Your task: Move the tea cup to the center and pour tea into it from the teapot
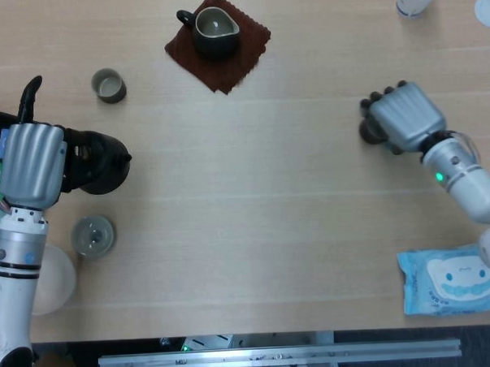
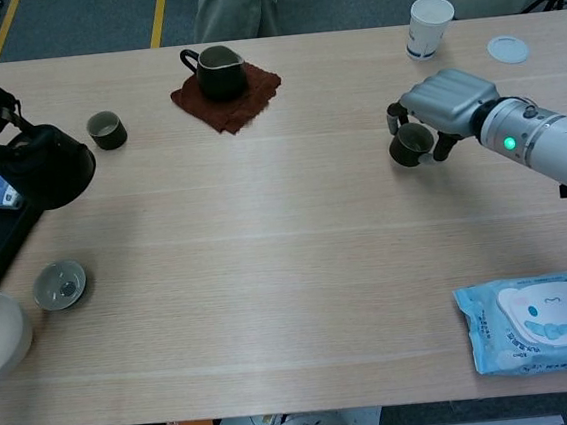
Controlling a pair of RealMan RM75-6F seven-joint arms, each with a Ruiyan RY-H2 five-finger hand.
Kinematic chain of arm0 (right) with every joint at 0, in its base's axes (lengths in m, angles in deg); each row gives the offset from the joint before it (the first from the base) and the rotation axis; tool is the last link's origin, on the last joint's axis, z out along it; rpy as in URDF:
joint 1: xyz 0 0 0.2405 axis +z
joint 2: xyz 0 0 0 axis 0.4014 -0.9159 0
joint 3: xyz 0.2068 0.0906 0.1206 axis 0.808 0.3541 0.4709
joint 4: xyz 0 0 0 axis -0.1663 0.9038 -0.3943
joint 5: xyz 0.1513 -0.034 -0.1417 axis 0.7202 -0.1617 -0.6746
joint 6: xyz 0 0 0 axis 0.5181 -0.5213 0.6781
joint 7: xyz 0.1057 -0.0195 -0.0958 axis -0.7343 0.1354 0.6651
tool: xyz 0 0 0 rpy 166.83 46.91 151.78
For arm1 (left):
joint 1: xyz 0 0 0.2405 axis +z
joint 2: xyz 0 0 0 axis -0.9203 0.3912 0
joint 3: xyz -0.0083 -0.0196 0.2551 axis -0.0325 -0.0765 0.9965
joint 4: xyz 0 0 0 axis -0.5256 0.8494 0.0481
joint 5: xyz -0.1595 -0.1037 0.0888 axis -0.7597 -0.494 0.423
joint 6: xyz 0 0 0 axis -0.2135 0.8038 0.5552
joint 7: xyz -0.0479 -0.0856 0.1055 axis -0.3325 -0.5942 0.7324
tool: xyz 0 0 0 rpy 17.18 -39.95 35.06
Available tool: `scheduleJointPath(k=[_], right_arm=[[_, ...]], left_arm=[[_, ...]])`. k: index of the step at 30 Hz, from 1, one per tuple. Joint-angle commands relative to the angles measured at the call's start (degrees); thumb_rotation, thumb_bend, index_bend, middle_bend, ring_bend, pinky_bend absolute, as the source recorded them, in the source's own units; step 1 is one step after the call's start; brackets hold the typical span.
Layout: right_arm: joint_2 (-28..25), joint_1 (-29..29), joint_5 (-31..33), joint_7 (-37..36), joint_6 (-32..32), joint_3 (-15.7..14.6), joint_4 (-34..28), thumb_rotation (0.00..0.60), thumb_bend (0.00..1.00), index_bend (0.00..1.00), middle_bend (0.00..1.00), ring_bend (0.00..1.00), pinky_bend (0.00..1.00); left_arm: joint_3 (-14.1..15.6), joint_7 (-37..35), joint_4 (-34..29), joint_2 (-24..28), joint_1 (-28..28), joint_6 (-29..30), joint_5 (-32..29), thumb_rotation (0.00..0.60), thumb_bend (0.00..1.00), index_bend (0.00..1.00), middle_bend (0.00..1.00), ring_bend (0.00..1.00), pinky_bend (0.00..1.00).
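1. head view: the right hand (image 1: 400, 116) sits right of the table's middle, its silver back facing the camera and its fingers curled down around a small dark tea cup (image 1: 370, 132), of which only the left edge peeks out from under the hand.
2. head view: the left hand (image 1: 33, 164) is at the far left edge, its back hiding the fingers; it lies over the handle side of the black teapot (image 1: 98, 161), whose spout points right. i cannot tell from here how tightly it grips.
3. head view: just below the teapot lies a small grey bowl (image 1: 93, 236), and a white bowl (image 1: 54, 279) sits partly behind the left forearm. a second small cup (image 1: 108, 85) stands above the teapot, well apart from it.
4. head view: a dark pitcher (image 1: 214, 30) rests on a brown cloth (image 1: 223, 58) at the top centre; a pack of wet wipes (image 1: 454, 280) lies at the lower right.
5. chest view: the right hand (image 2: 442, 102) wraps the tea cup (image 2: 410, 143) from above and behind, fingers on both sides of it, the open mouth visible; the cup is right of centre on the wooden table (image 2: 269, 274).
6. chest view: the teapot (image 2: 50, 167) is held in the air at the left edge with the left hand mostly out of frame, so how firm its hold is cannot be judged here.
7. chest view: a paper cup (image 2: 429, 26) and a white disc (image 2: 508, 48) sit at the far right back.
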Motion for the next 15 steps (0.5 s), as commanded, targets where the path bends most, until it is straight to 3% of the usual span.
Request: scheduleJointPath(k=[1,15], right_arm=[[1.78,2.43,1.64,1.23,1.0,1.37,-1.1,0.6,0.28,0.46,0.4,0.39,0.38],[11.67,13.93,10.31,5.89,2.94,5.07,0.99,0.6,0.28,0.46,0.4,0.39,0.38]], left_arm=[[-0.01,0.38,-0.42,0.3,0.0,0.03,0.09,0.518,0.27,1.0,1.0,0.88,0.05],[-0.1,2.17,-2.81,1.87,0.03,0.21,0.41,0.521,0.27,1.0,1.0,0.88,0.05]])
